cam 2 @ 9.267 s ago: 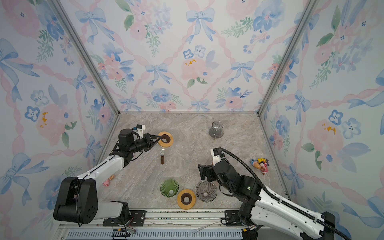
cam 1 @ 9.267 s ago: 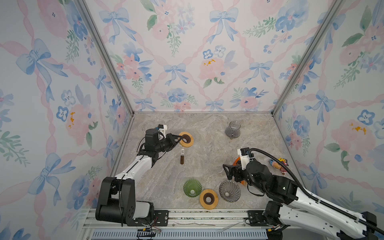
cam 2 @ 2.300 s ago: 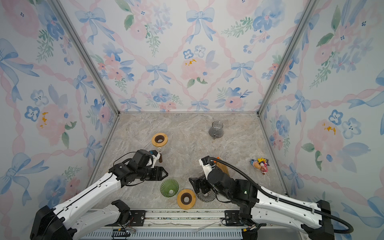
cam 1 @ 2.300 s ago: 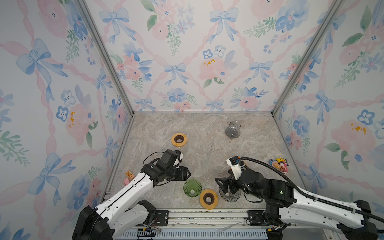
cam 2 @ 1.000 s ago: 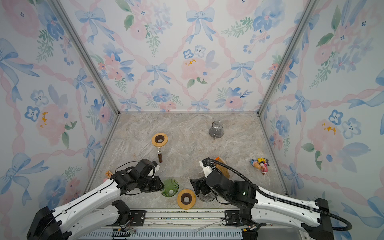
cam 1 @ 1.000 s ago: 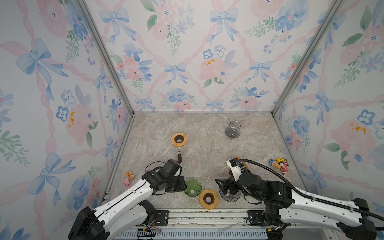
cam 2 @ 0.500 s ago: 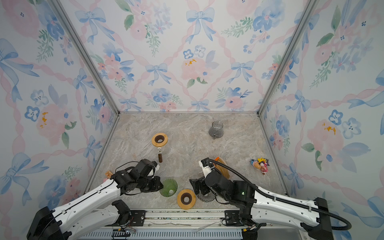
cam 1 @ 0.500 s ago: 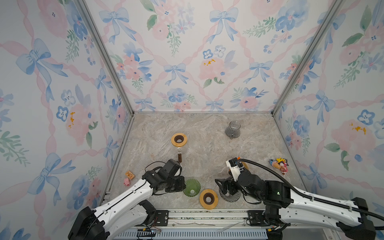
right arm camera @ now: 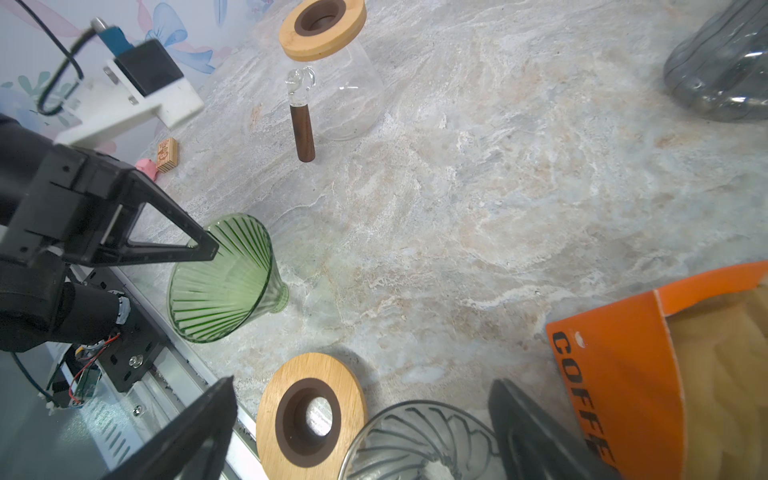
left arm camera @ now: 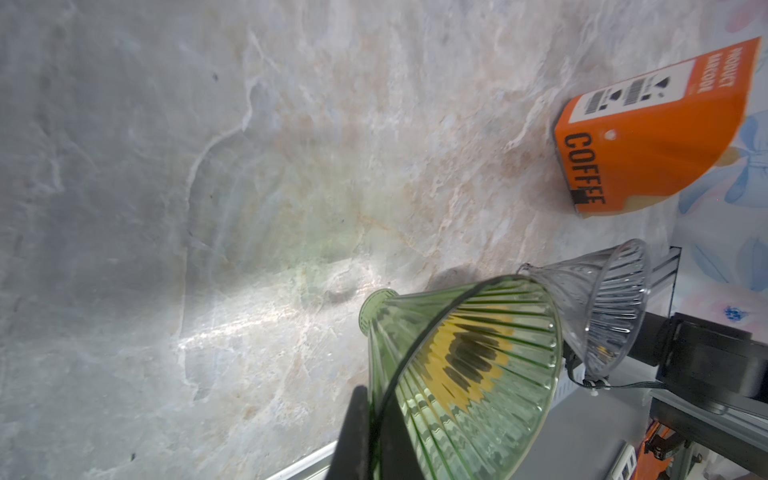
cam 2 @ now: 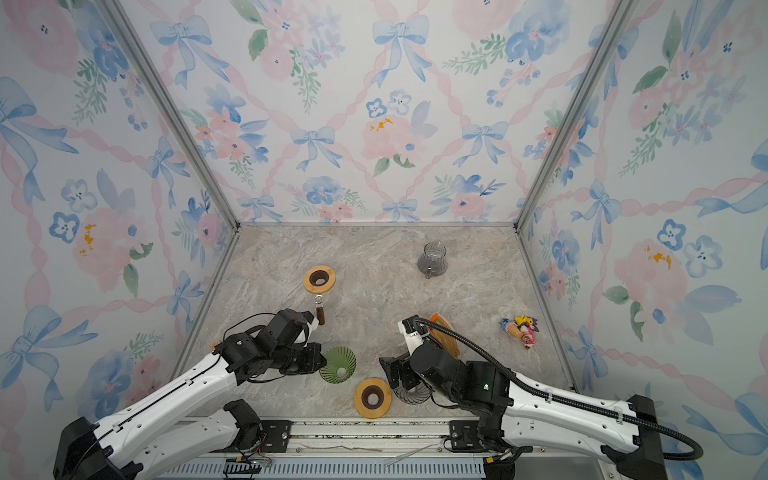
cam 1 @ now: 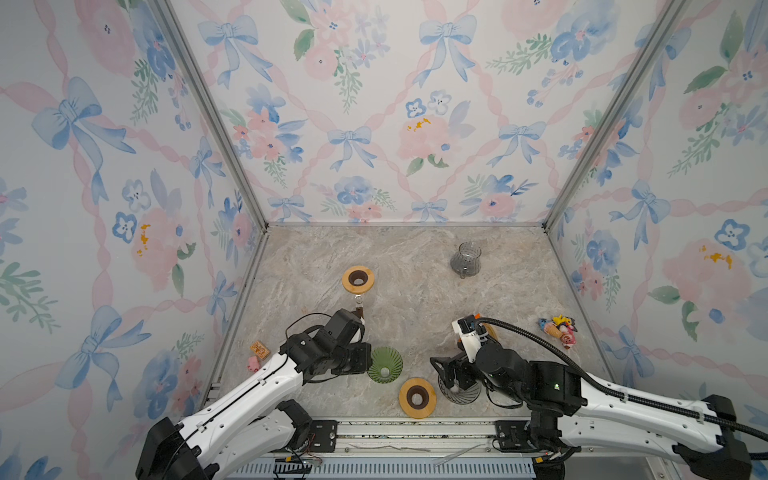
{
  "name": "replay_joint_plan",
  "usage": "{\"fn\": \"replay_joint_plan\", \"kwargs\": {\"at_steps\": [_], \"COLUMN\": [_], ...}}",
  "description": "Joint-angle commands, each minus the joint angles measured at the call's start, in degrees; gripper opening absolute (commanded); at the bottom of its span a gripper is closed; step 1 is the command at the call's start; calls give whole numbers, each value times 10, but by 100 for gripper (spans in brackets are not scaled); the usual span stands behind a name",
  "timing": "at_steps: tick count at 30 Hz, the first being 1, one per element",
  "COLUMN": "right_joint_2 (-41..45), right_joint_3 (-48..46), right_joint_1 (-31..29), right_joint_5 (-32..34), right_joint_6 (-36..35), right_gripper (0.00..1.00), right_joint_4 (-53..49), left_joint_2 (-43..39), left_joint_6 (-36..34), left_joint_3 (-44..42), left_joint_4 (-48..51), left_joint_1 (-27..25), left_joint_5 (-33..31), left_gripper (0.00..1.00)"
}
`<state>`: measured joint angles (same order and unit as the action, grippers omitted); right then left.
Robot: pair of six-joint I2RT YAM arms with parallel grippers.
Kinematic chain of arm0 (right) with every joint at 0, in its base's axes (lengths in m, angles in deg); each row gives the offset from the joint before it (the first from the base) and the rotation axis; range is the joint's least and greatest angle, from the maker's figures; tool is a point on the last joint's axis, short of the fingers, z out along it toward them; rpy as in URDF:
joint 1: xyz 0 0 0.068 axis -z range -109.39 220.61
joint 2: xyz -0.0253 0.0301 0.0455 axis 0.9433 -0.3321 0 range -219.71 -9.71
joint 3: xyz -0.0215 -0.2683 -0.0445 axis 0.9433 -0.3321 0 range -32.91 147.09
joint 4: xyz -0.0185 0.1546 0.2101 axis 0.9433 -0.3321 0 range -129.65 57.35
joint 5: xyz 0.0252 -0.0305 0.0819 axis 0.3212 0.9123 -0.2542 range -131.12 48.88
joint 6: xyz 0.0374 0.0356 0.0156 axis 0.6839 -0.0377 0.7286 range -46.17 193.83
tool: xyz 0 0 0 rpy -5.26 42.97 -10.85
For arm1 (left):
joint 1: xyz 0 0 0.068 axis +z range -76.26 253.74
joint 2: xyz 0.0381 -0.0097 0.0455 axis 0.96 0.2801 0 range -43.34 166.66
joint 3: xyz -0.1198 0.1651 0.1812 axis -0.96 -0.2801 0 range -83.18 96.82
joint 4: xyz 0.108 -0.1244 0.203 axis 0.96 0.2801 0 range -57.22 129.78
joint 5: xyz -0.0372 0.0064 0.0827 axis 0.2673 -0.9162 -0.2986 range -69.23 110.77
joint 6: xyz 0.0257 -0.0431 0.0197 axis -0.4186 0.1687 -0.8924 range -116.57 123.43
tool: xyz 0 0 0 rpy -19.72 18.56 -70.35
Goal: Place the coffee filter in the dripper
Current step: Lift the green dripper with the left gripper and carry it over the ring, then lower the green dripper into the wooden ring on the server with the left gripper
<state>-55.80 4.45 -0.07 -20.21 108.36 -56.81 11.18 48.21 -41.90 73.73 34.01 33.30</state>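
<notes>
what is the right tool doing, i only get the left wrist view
observer: The right tool stands open, straddling the clear ribbed glass dripper, not closed on it.
operator: where are the filters
observer: Tan paper, probably the filters, shows inside the open end of the orange coffee box, beside the right tool.
operator: any carafe with a collar out there
observer: Yes, a clear glass carafe with a wooden collar stands upright on the marble table, farther back than your green ribbed glass dripper.
</notes>
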Motion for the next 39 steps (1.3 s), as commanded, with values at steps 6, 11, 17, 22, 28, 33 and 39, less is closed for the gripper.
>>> {"fn": "replay_joint_plan", "kwargs": {"at_steps": [6,11,17,22,28,33,39], "right_joint_2": [7,3,-7,-15,-27,-32,-38], "right_joint_3": [15,20,26,29,32,32,31], "right_joint_1": [-8,-8,-8,-8,-8,-8,-8], "right_joint_5": [18,20,19,19,19,15,13], "right_joint_6": [-3,-5,-5,-7,-7,-6,-4], "right_gripper": [97,97,97,97,97,97,97], "right_joint_4": [-2,-4,-8,-3,-1,6,10], "left_joint_2": [83,154,213,253,291,317,345], "left_joint_6": [-80,-132,-165,-187,-203,-212,-220], "left_joint_3": [163,279,361,393,410,421,441], "left_joint_4": [29,51,62,62,62,61,61], "left_joint_1": [63,128,200,261,299,321,334], "left_joint_5": [13,4,1,30,66,81,91], "left_gripper": [1,1,2,2,1,1,1]}}
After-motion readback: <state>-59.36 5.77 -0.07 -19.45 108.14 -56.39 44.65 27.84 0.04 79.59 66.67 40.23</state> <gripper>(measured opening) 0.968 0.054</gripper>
